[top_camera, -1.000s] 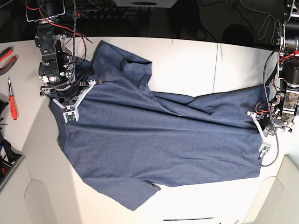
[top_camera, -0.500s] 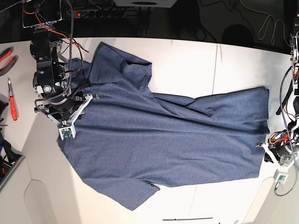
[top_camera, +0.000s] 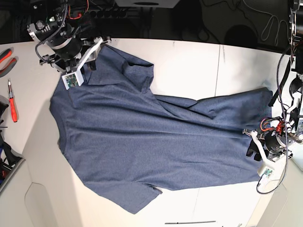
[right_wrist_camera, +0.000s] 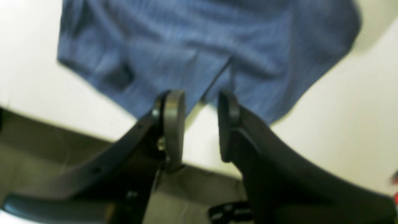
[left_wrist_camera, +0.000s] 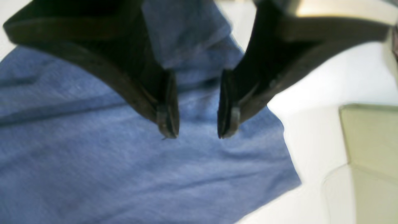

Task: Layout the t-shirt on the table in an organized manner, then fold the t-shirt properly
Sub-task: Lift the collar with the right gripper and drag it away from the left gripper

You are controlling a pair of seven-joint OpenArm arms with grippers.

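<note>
The navy-blue t-shirt [top_camera: 156,137] lies spread sideways on the off-white table [top_camera: 189,56], back up, with no lettering showing. Its hem is at the right and its sleeves point to the far and near edges. My right gripper [top_camera: 92,52] hangs by the far sleeve at the table's back left. In the right wrist view it [right_wrist_camera: 200,105] is open and empty, with the t-shirt [right_wrist_camera: 202,46] beyond its fingertips. My left gripper [top_camera: 253,150] hovers over the near hem corner. Seen from the left wrist it [left_wrist_camera: 197,130] is open above the t-shirt [left_wrist_camera: 93,161], holding nothing.
Red-handled pliers [top_camera: 5,57] and a red screwdriver [top_camera: 13,101] lie at the left edge. A power strip [top_camera: 99,13] and cables run behind the table. A dark seam [top_camera: 218,66] crosses the tabletop. A cream panel [left_wrist_camera: 373,140] borders the table beside the hem corner.
Both grippers opened and let go of the shirt. My right arm rose and moved to the far sleeve; my left arm moved along the hem towards the near corner. The shirt lies flatter.
</note>
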